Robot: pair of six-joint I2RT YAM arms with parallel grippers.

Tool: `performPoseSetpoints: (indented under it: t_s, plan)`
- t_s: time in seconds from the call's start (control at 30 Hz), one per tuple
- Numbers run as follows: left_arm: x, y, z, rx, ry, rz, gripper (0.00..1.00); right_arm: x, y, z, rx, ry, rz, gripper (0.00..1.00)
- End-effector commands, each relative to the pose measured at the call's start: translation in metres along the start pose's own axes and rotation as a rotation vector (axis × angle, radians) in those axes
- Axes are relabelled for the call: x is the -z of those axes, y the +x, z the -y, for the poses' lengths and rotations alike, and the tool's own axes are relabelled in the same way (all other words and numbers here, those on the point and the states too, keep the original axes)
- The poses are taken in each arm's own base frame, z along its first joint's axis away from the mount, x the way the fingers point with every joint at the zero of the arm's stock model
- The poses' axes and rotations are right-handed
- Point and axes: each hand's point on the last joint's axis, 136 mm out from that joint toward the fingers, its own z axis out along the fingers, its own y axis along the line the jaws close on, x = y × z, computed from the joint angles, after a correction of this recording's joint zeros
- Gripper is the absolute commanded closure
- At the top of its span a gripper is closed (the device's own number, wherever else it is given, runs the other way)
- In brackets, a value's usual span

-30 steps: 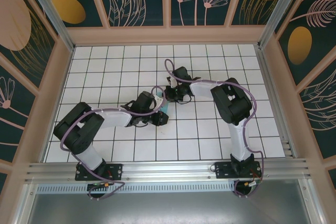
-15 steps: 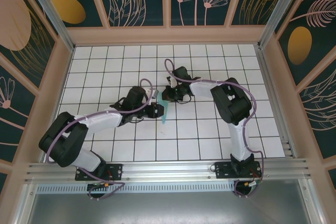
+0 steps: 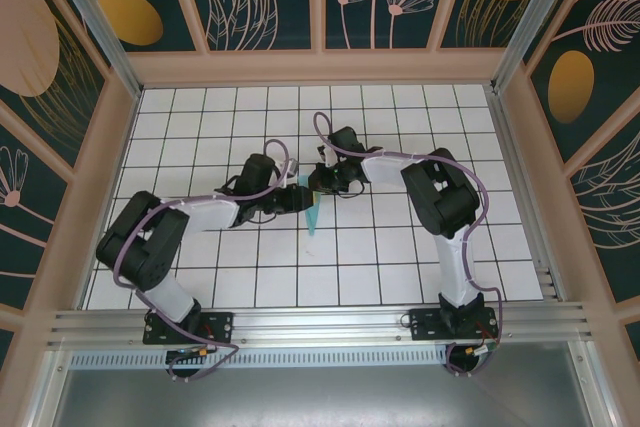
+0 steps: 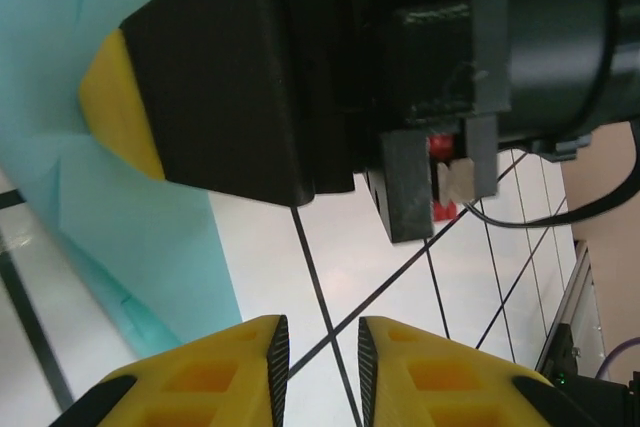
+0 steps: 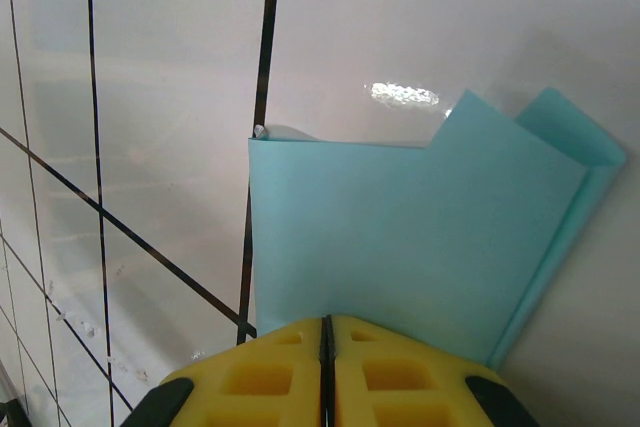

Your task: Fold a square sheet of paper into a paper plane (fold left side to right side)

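Top external is showing the folded turquoise sheet [image 3: 312, 217] lying on the table [image 3: 400, 267], left wrist is showing the left gripper [image 4: 323, 332] hovering beside it, slightly parted and empty, and right wrist is showing the right gripper [image 5: 326, 325] clenched, tips resting on the sheet.

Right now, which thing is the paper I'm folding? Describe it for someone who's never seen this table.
On the white gridded table, look near the middle, where the jaws of both arms meet. The sheet of paper lies there, a thin folded strip; its light turquoise is unlike anything else on the tiles.
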Motion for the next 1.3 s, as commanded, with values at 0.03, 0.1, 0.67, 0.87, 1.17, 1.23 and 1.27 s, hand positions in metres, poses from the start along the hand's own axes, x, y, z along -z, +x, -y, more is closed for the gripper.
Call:
performPoseSetpoints:
  t_s: [0.03, 0.1, 0.67, 0.87, 1.17, 1.23, 1.27]
  plan:
    - [-0.016, -0.006, 0.003, 0.004, 0.057, -0.022, 0.74, -0.009, 0.005, 0.023, -0.031, 0.064, -0.022, 0.89]
    - [-0.02, -0.004, -0.005, 0.009, 0.033, -0.028, 0.74, -0.008, 0.005, 0.022, -0.029, 0.063, -0.02, 0.89]
    - [-0.034, 0.009, -0.049, 0.042, -0.094, -0.036, 0.78, 0.055, -0.034, -0.02, -0.008, -0.104, 0.136, 0.74]
    - [-0.037, 0.011, -0.054, 0.053, -0.098, -0.037, 0.81, 0.082, -0.004, -0.02, -0.019, -0.107, 0.127, 0.86]
    - [-0.037, 0.009, -0.06, 0.057, -0.132, -0.028, 0.88, 0.078, 0.086, -0.043, -0.069, -0.247, 0.04, 0.9]
    - [-0.037, 0.009, -0.061, 0.057, -0.138, -0.027, 0.89, 0.07, 0.095, -0.05, -0.083, -0.285, 0.028, 0.9]
    - [-0.037, 0.009, -0.061, 0.057, -0.14, -0.026, 0.89, 0.065, 0.098, -0.051, -0.088, -0.293, 0.02, 0.9]
